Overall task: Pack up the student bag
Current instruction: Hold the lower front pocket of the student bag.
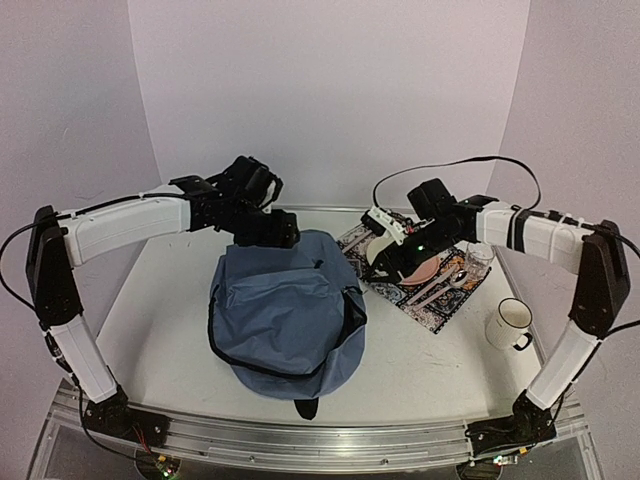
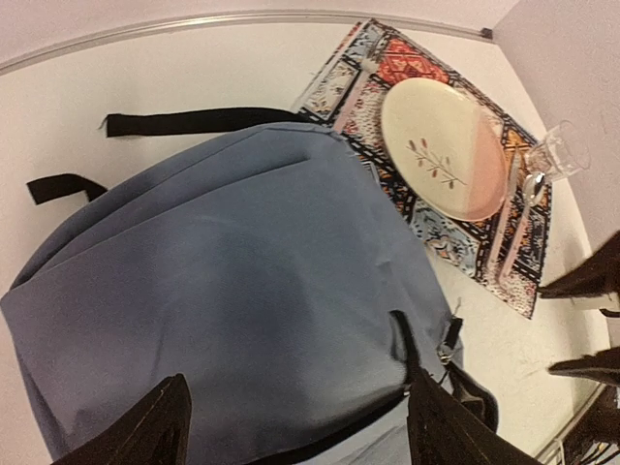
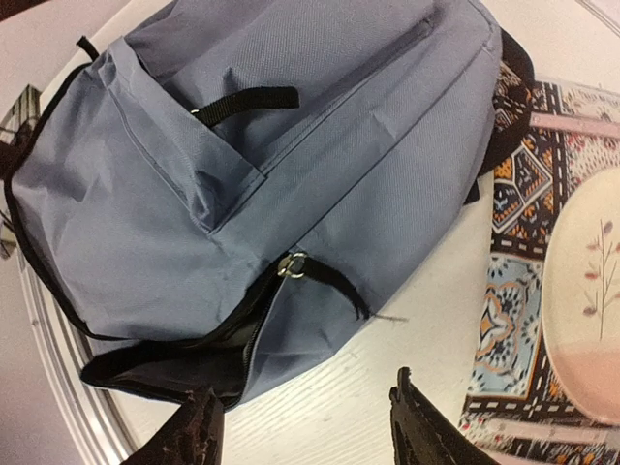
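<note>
The student bag (image 1: 285, 315) lies flat in the middle of the table, grey-blue with black straps. Its main zipper is partly undone on the side facing the right arm, showing black lining (image 3: 165, 354) below the metal zipper pull (image 3: 295, 264). My left gripper (image 2: 300, 436) hovers open over the bag's far end (image 1: 272, 232), with only fabric beneath its fingers (image 2: 145, 431). My right gripper (image 3: 305, 436) is open and empty above bare table just right of the bag, close to the zipper pull, and stands over the placemat edge (image 1: 392, 262).
A patterned placemat (image 1: 430, 300) lies right of the bag with a cream-and-pink plate (image 2: 441, 145), cutlery (image 2: 518, 223) and a clear glass (image 2: 562, 150) on it. A white mug (image 1: 510, 322) stands near the right arm. The table's metal rim (image 1: 330, 440) runs along the front.
</note>
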